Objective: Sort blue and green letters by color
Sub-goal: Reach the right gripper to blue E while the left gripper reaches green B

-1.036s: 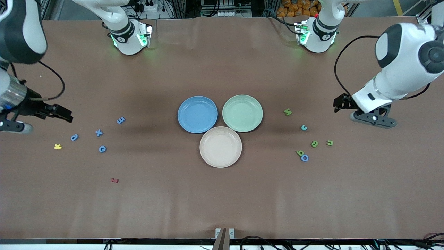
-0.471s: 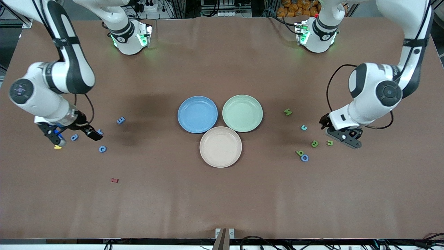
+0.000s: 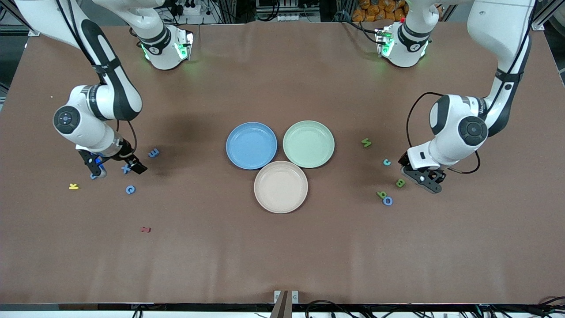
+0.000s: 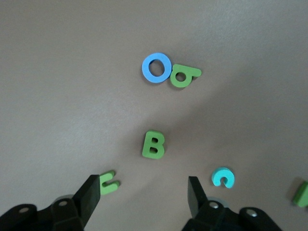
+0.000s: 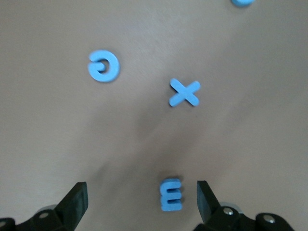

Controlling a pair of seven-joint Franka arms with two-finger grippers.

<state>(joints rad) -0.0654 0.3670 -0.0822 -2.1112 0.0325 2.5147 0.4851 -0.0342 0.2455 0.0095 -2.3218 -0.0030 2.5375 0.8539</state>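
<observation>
Blue letters lie toward the right arm's end: E (image 3: 153, 153) (image 5: 171, 194), X (image 3: 126, 168) (image 5: 185, 93) and C (image 3: 130, 189) (image 5: 103, 66). My right gripper (image 3: 115, 168) (image 5: 140, 202) hangs open low over them, and the E shows between its fingers, close to one. Toward the left arm's end lie green Z (image 3: 366, 142), B (image 3: 400, 182) (image 4: 153, 144), b (image 3: 382, 194) (image 4: 185, 76) and u (image 4: 108, 182), plus a blue O (image 3: 387, 201) (image 4: 156, 68). My left gripper (image 3: 421, 179) (image 4: 143, 199) is open over the u, with one finger beside it.
Blue plate (image 3: 251, 145), green plate (image 3: 308, 144) and beige plate (image 3: 280, 186) stand together mid-table. A teal c (image 3: 386, 162) (image 4: 223, 177) lies near the left gripper. A yellow K (image 3: 73, 186) and a dark red letter (image 3: 145, 229) lie toward the right arm's end.
Both arms have swung in from the table's ends and come down over their letter groups. The left gripper now covers the green u in the front view; the right one partly covers the X.
</observation>
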